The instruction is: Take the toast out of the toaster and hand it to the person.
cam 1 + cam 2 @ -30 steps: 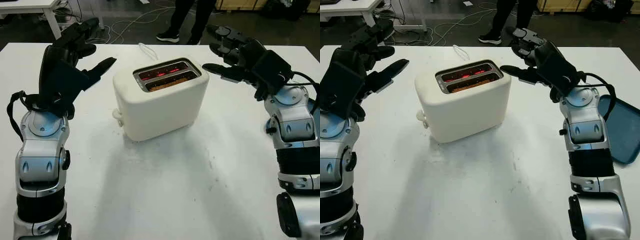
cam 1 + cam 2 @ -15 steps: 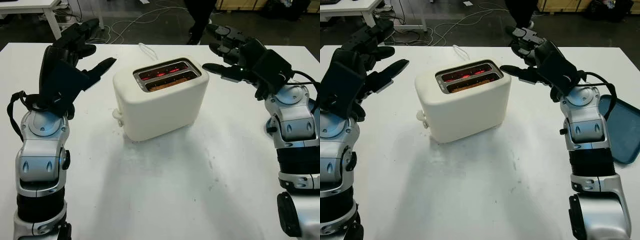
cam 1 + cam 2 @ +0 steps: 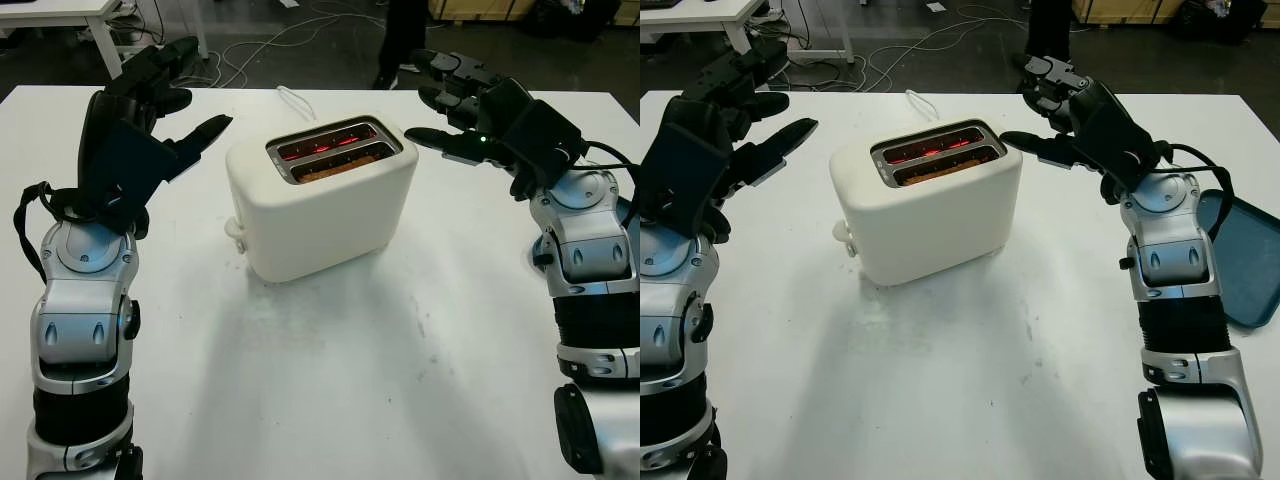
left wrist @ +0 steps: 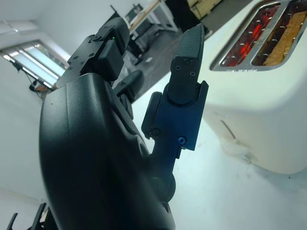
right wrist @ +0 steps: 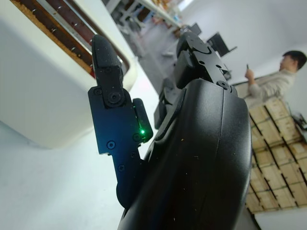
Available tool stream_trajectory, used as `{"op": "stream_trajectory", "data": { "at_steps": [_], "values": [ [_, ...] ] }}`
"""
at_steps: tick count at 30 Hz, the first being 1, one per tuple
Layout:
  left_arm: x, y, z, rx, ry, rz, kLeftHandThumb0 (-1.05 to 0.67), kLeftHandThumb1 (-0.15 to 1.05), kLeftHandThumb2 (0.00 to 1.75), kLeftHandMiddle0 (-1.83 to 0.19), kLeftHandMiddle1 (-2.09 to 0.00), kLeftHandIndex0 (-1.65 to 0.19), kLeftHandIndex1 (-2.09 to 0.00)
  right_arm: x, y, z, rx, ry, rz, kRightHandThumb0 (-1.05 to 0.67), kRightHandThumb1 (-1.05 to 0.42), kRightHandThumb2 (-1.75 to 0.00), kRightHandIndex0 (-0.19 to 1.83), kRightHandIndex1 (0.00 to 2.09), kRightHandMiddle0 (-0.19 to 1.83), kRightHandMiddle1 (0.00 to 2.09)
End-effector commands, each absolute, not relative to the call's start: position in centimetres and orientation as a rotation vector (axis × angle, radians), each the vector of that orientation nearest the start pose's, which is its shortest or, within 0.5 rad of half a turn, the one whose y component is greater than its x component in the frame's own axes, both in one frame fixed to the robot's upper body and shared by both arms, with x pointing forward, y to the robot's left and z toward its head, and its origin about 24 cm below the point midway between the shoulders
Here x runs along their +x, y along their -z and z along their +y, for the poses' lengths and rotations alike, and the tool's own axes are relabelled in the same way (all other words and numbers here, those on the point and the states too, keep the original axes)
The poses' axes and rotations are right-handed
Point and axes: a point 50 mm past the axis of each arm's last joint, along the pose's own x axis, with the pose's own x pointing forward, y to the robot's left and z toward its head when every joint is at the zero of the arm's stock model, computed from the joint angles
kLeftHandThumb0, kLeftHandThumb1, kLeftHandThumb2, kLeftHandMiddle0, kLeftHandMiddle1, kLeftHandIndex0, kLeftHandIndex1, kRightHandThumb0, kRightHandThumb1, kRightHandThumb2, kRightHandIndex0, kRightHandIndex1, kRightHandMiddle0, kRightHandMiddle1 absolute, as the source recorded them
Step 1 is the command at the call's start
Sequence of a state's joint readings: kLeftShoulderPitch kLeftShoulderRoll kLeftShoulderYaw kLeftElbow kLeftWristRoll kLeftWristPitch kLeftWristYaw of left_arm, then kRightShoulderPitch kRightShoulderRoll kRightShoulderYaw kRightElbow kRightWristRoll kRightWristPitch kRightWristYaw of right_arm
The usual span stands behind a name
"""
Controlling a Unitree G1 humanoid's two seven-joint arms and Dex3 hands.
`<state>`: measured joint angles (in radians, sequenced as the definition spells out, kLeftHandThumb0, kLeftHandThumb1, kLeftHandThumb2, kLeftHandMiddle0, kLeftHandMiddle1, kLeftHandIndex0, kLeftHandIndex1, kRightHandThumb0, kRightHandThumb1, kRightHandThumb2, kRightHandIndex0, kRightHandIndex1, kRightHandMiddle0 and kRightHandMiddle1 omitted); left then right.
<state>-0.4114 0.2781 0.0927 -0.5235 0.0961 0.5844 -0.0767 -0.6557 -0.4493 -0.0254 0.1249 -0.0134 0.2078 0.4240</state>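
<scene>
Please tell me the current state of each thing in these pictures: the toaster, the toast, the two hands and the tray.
Toaster: upright on the white table, far slot glowing red.
Toast: down in the near slot, not taken out yet.
Left hand: open, beside the toaster, holding nothing.
Right hand: open, beside the toaster's other side, holding nothing.
Blue tray: lying at the table's right edge.
</scene>
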Motion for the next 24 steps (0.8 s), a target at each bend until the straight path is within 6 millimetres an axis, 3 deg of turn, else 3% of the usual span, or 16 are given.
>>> {"op": "stream_trajectory", "data": {
  "at_steps": [1, 24],
  "values": [
    [27.59, -21.98, 17.88, 0.347, -0.04, -0.354, -0.53, 0.92, 0.16, -0.05, -0.93, -0.37, -0.16, 34.59, -20.98, -18.46, -0.489, -0.346, -0.252, -0.51, -0.92, -0.07, 0.25, 0.01, 0.28, 0.0],
    [27.65, -21.77, 17.89, 0.351, -0.042, -0.346, -0.54, 0.92, 0.19, -0.05, -0.93, -0.36, -0.17, 34.51, -20.95, -18.43, -0.49, -0.344, -0.245, -0.51, -0.92, -0.07, 0.25, 0.01, 0.27, 0.0]
  ]
}}
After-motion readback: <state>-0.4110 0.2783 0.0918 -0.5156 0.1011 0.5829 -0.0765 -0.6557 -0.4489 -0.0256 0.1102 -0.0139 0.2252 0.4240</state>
